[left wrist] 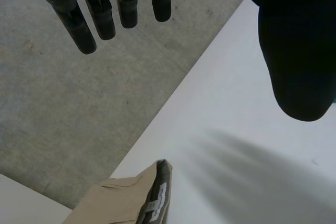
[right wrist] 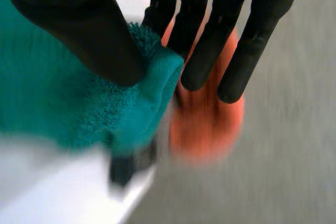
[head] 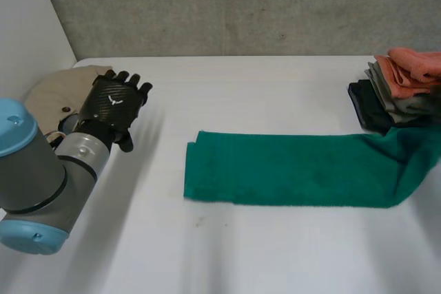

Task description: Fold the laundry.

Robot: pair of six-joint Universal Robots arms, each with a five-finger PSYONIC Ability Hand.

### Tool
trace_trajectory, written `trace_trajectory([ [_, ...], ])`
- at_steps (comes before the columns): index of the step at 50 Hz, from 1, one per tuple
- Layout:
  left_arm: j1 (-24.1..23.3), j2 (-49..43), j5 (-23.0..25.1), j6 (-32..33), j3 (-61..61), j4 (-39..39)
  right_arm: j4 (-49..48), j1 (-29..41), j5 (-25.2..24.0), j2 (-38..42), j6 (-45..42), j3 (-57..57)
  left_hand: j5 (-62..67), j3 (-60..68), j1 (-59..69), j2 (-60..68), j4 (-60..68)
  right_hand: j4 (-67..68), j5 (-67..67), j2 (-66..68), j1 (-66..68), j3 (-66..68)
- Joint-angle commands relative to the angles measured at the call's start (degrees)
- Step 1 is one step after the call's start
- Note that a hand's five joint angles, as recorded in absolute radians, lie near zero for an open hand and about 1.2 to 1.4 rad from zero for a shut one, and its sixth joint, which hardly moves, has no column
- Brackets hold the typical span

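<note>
Your right hand (right wrist: pixel 73 24) has one end of the green towel (head: pixel 289 170) pinched between thumb and fingers. In the right wrist view the terry edge bunches under the thumb. In the head view the towel lies as a long band across the middle of the bench (head: pixel 262 94). It is flat for most of its length and looks doubled at its left end. Its right end is lifted off the bench and runs to the right, in front of the stack (head: pixel 403 91). That stack sits at the bench's far right: an orange cloth (head: pixel 413 67) on top, grey-green ones beneath, a dark one at the bottom. The towel's raised end overlaps the dark layer's corner there; you cannot tell whether they touch. Your left hand (head: pixel 117 105) hovers over the bench's far left, well apart from the towel, fingers straight and spread from the thumb, holding nothing. A beige garment (head: pixel 58 91) lies just behind it at the bench's corner, its label showing in the left wrist view.
</note>
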Motion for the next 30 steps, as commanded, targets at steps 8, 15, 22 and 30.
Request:
trace_trajectory([
  [8,-0.02,2.21,-0.01,-0.08,-2.36,0.0,-9.74,41.38,-7.91,10.97,-0.35,-6.37,-2.87,-2.02,-0.93,-1.78,-1.46,11.37,12.62,12.43,16.23,11.93],
  [15,-0.63,1.77,-0.01,-0.26,-2.63,0.09,-9.66,49.56,-6.77,22.93,-0.62,-10.94,-2.87,-2.02,-0.93,-1.78,-1.46,11.37,12.62,12.43,16.23,11.93],
  [22,-1.16,1.51,-0.01,-0.35,-2.01,0.09,-9.3,49.74,-1.43,20.58,3.49,-9.46,-2.87,-2.02,-0.93,-1.78,-1.46,-58.63,-57.38,-57.57,-53.77,-58.07],
  [30,-3.45,1.51,-0.01,-0.35,0.54,0.18,-7.2,41.42,4.4,5.56,28.77,-1.65,-2.87,-2.02,-0.93,-1.78,-1.46,-58.63,-57.38,-57.57,-53.77,-58.07],
])
